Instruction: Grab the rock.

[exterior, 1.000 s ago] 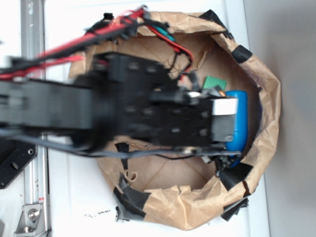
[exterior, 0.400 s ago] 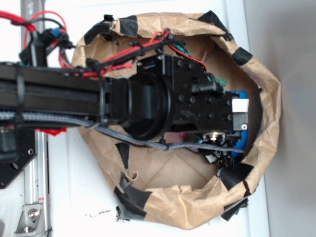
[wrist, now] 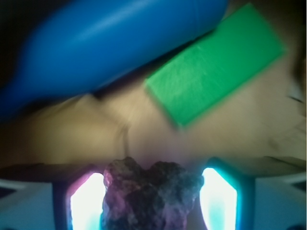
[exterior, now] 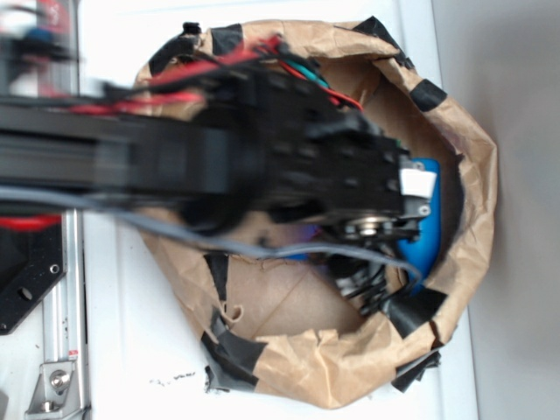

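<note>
In the wrist view the rock [wrist: 148, 196] sits low in the middle of the picture, a dark, lumpy, rough stone with a purplish cast. It lies right between the two fingers [wrist: 84, 203] of the pincer [wrist: 151, 203], whose glowing inner faces flank it on the left and right. The left finger appears to touch the stone's side; on the right a thin sliver of tan shows between stone and finger, so the pincer is closed around the rock, though full contact on both sides cannot be made out through the blur.

Beyond the rock lies the tan paper floor, and farther off a green flat block [wrist: 216, 62] set at a slant, well apart from the stone. A large blue rounded object [wrist: 110, 43] fills the upper left of the same view, its edge just beside the green block's corner.

From the exterior camera, the black arm [exterior: 219, 157] reaches from the left into a crumpled brown paper bowl [exterior: 332, 372] patched with black tape, which rests on the white tabletop [exterior: 131, 350]. The arm is motion-blurred and covers most of the bowl's inside. The blue object [exterior: 433, 219] peeks out past the arm's tip, near the bowl's right wall. The rock itself and the fingers are hidden under the arm in this view.
</note>
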`<state>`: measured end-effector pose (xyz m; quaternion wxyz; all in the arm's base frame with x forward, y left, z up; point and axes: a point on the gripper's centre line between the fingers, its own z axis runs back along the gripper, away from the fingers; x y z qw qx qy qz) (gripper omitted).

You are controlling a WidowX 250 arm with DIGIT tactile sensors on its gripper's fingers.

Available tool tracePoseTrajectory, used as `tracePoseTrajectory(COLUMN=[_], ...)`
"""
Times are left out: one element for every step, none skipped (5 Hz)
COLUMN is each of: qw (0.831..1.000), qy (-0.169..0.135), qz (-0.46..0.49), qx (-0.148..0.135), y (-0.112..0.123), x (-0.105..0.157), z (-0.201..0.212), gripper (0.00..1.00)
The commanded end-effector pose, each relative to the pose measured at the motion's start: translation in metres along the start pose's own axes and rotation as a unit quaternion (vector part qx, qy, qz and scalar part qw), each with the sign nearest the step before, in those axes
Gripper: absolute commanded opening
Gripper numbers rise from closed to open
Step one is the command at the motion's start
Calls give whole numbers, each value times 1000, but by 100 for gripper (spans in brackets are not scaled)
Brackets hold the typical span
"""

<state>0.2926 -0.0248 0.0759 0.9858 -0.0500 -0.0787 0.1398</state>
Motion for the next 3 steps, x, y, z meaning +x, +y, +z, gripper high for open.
tracePoseTrajectory(qw=[982,975,976], qy=[-50,-55,-80], qz=[-183,-214,-201], qx=[-17,-17,-8], y=[13,17,20], x=[-12,-23,-30], z=[105,116,121], gripper=[0,0,0])
